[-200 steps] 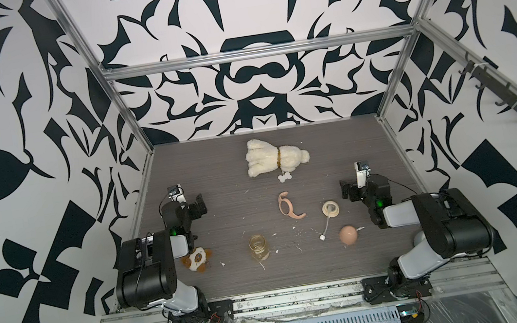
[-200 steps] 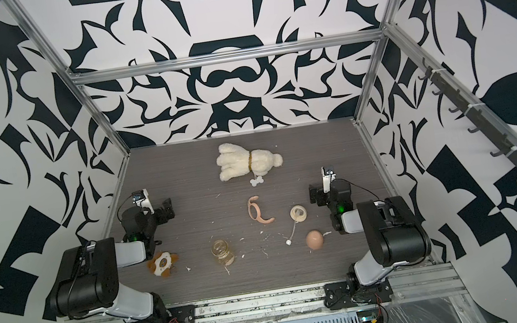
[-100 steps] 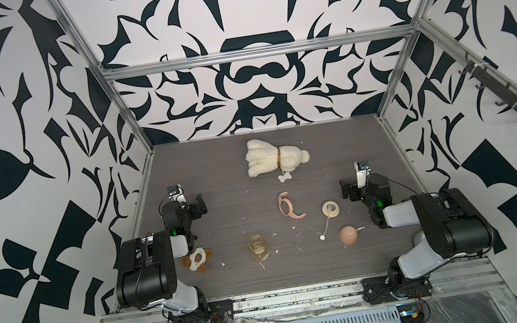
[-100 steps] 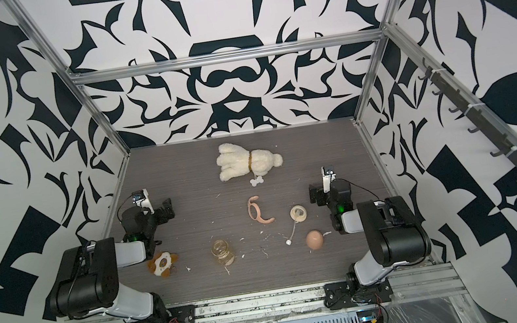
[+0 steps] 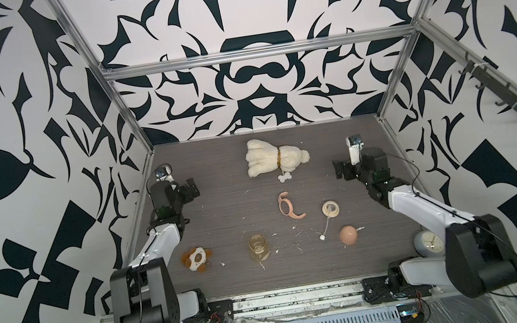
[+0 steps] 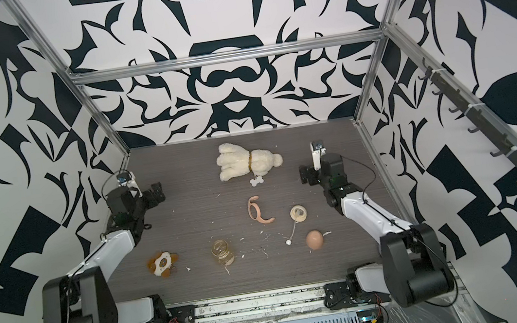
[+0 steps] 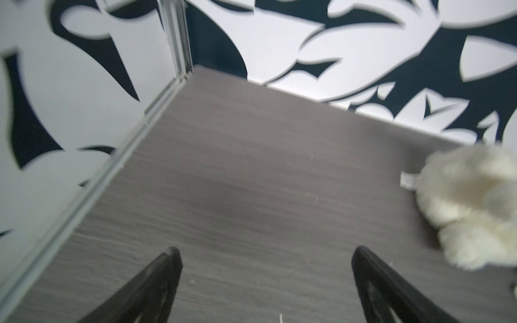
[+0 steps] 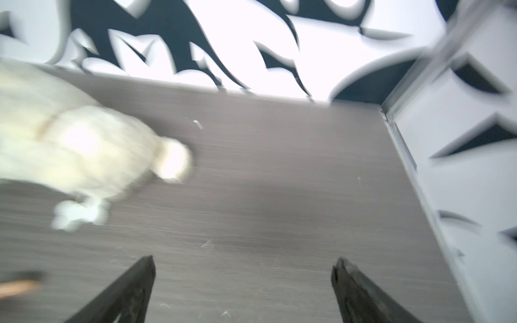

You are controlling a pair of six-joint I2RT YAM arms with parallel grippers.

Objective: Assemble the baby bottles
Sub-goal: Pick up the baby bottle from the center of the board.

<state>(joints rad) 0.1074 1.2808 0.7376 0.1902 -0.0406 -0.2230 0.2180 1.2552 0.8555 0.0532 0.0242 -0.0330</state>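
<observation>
Staying unmoved: bottle (image 5: 259, 247).

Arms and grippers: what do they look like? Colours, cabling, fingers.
Both alike. Left arm and right arm: black joint housings, white link covers, thin black cables looping alongside. Left gripper and right gripper: black tapered fingers with cut-outs.

Both top views overlook the whole table (image 5: 218, 181) from high; low wrist views face rearward.
</observation>
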